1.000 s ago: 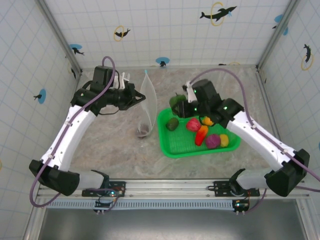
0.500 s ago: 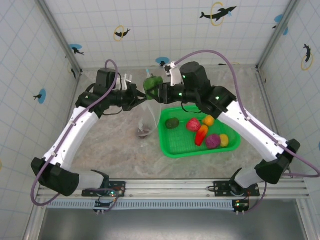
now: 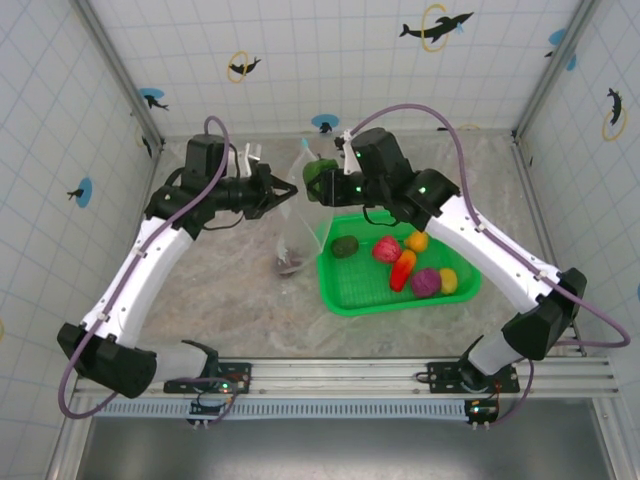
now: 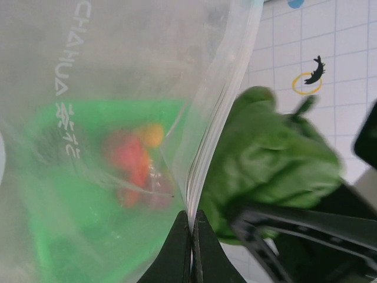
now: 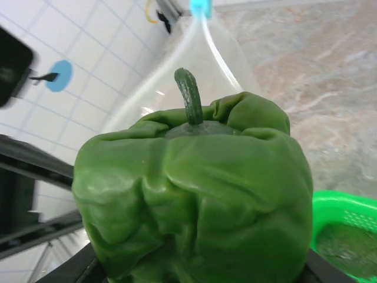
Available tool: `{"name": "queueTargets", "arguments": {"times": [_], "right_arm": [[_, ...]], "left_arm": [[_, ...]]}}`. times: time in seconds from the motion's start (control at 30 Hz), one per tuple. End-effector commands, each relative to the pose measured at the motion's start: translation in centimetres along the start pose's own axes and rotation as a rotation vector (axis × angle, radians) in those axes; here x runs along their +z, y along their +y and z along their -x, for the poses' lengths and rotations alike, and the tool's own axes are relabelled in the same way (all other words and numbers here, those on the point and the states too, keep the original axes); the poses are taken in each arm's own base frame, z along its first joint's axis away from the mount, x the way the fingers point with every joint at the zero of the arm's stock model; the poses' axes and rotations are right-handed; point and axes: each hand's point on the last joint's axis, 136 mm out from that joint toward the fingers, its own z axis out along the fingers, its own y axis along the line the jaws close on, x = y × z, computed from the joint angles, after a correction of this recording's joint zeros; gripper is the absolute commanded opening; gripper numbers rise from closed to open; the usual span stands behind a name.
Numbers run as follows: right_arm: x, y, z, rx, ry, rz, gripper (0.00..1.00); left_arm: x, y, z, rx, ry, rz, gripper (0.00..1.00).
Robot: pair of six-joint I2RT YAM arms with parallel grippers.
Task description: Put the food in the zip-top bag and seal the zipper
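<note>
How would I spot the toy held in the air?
Start at the green basket right of centre. Just beyond its far left corner, the right gripper holds a green bell pepper beside the clear bag. Unlike the toys in the basket, it is airborne.

A green bell pepper (image 5: 194, 200), stem up, sits in the right gripper (image 5: 200, 262) — behind it the clear zip-top bag (image 5: 177, 71), pale-blue end piece (image 5: 201, 7) on top — green basket (image 5: 347, 230) lower right.
</note>
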Motion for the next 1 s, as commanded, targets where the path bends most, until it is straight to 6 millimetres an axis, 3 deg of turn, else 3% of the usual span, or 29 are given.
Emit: {"name": "queueTargets", "arguments": {"times": [0.0, 0.13, 0.23, 0.33, 0.5, 0.73, 0.83, 0.97], "right_arm": [[0.5, -1.0, -0.9, -0.053, 0.042, -0.120, 0.54], [0.8, -0.8, -2.0, -0.126, 0.096, -0.200, 0.58], [0.8, -0.4, -2.2, -0.161, 0.111, -0.234, 0.74], [0.3, 0.3, -1.8, -0.163, 0.092, -0.215, 0.81], [-0.6, 1.6, -0.8, -0.153, 0.056, -0.156, 0.81], [-3.8, 6.0, 2.2, -0.153, -0.062, 0.099, 0.76], [-5.7, 5.6, 3.2, -0.123, -0.124, 0.143, 0.75], [-8.0, 1.7, 3.4, -0.024, -0.200, 0.121, 0.73]], "left_arm": [[-1.3, -2.5, 0.7, 0.038, -0.017, -0.047, 0.00], [-1.3, -2.9, 0.9, 0.045, -0.018, -0.053, 0.00], [-1.2, -2.6, 0.9, 0.043, -0.019, -0.047, 0.00], [-1.2, -2.3, 0.8, 0.040, -0.018, -0.040, 0.00], [-1.0, -1.7, 0.7, 0.034, -0.024, -0.023, 0.00], [-0.9, -0.7, 0.9, 0.021, -0.044, 0.015, 0.00], [-0.9, -0.5, 1.3, 0.015, -0.065, 0.027, 0.00], [-0.8, -0.3, 1.5, 0.011, -0.074, 0.032, 0.00]]}}
